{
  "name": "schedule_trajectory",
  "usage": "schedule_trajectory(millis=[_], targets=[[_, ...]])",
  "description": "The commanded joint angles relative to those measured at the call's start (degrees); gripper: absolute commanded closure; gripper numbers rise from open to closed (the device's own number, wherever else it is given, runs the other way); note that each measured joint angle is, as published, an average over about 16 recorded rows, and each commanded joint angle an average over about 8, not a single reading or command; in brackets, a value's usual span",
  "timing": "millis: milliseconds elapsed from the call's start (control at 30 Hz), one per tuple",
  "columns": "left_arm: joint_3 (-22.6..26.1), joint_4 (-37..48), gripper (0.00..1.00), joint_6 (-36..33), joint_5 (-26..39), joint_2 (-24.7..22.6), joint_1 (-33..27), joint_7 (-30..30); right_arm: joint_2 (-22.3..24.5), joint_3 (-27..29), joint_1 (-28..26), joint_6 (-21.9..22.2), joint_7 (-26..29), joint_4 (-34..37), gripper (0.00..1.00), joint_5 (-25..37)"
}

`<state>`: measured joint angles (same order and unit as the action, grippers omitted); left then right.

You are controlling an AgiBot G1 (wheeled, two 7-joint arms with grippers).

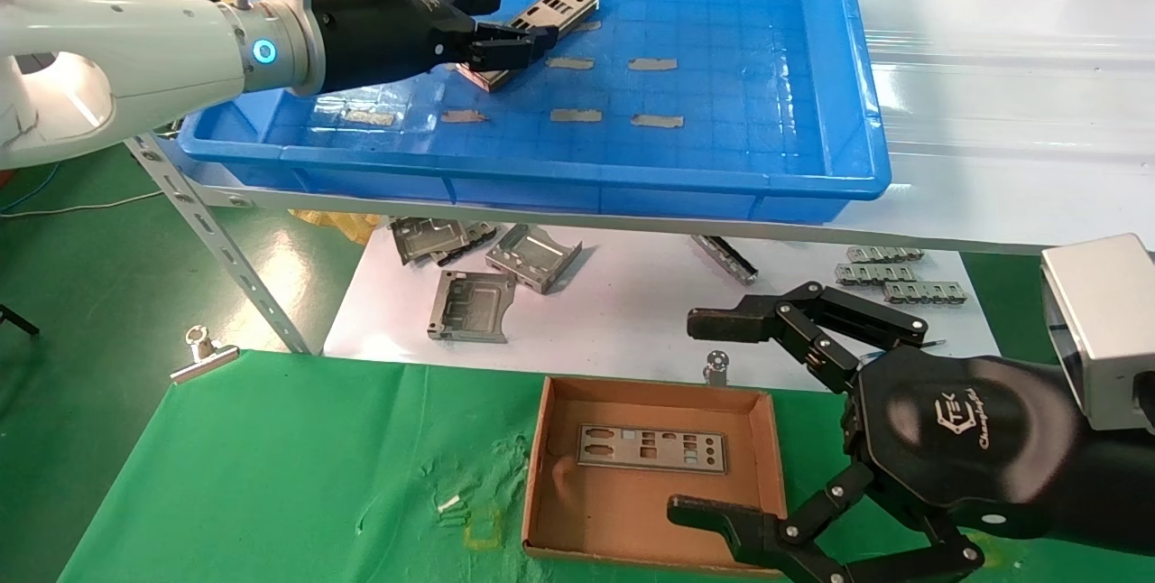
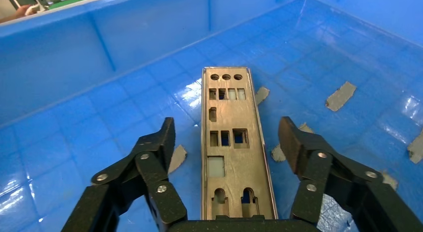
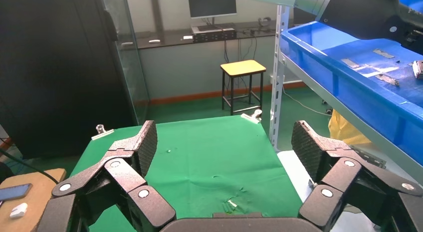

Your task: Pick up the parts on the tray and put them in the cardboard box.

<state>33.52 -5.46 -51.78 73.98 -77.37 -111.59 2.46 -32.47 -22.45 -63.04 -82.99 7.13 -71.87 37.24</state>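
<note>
plates: a stack of plates lies flat on the floor of the tray [image 1: 812,69], near its far left corner, long axis running away from the left wrist. you see three round holes at its far end and rectangular cut-outs along its length.
left gripper: the left gripper [image 2: 227,142] hangs low over that stack with its fingers spread wide, one on each long side. neither pad touches metal; nothing is held.
step: you are at the approach-to-grasp stage for this stack, by my reading. it is lined up but not yet taken.
next move: you likely need to come down until the pads sit level with the stack's edges, then close across its narrow width. the stack lies flat on the floor, so the pads may slide over it; a shallow, square closure looks safest.
tape: short grey strips [image 1: 653,64] are stuck to the tray floor around the stack, some just beside it. keep the pads off them.
box: the box [image 1: 767,457] sits on the green cloth [image 1: 271,475] below and in front of the tray, with one plate [image 1: 651,449] already lying flat inside.
right gripper: the right gripper [image 1: 713,421] hovers high over the box's right side, fingers wide apart, holding nothing.
brackets: folded grey brackets [image 1: 532,255] lie on the white sheet [image 1: 632,312] under the tray. they are not your parts.
</note>
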Motion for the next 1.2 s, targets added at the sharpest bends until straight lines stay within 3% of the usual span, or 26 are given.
schedule_trajectory(millis=[33,667,733,933,967,1200], targets=[[0.1,-0.09,1.0,0.11,-0.09,0.0,0.14,0.06,0.0,0.0,0.0,0.0,0.0,0.0,0.0,0.0],[1.3,-1.16,1.0,0.66,-0.89,0.0,0.22,-1.79,0.0,0.0,0.0,0.0,0.0,0.0,0.0,0.0],[1.4,-1.15,0.85,0.66,-1.03,0.01,0.16,-1.85,0.0,-0.01,0.0,0.0,0.0,0.0,0.0,0.0],[1.6,-1.06,0.1,0.6,-1.57,0.04,-0.01,-1.86,0.0,-0.01,0.0,0.0,0.0,0.0,0.0,0.0],[1.63,-1.03,0.09,0.58,-1.67,0.05,-0.05,-1.86,0.0,-0.01,0.0,0.0,0.0,0.0,0.0,0.0],[1.91,-0.83,0.94,0.64,-2.15,0.07,-0.28,-1.93,0.0,-0.01,0.0,0.0,0.0,0.0,0.0,-0.01]])
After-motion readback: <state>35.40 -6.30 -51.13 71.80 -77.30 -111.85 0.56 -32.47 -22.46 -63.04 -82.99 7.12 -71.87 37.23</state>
